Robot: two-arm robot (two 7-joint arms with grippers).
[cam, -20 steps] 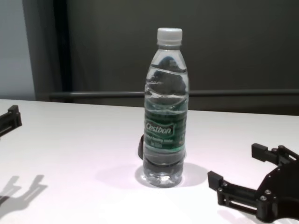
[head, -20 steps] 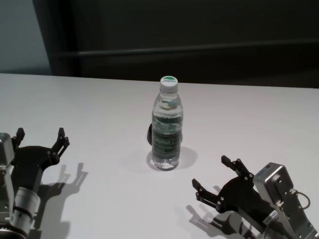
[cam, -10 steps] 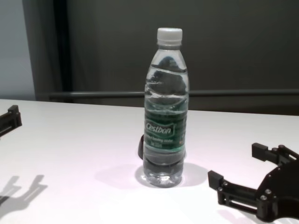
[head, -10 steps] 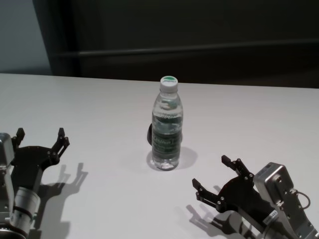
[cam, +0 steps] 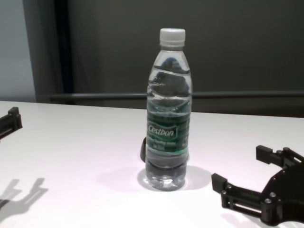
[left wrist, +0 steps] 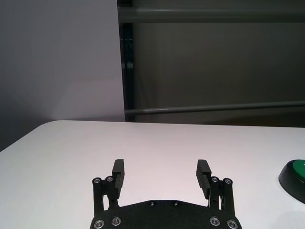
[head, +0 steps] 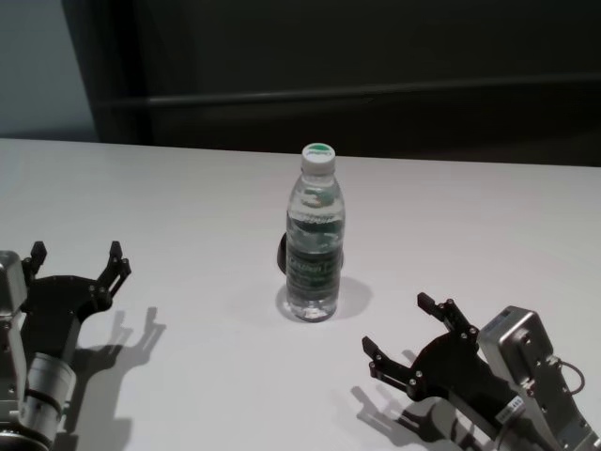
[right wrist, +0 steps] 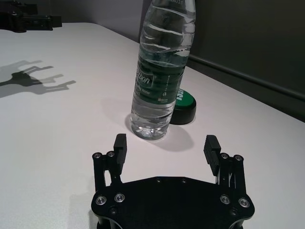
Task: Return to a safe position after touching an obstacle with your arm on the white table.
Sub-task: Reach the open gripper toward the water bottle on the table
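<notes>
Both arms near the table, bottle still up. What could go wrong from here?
1. The clear plastic water bottle stands upright and tall on the white table; the open right gripper points toward it, so a forward drift might topple it.
2. The open left gripper sits low over the table; a retreat could scrape it.
</notes>
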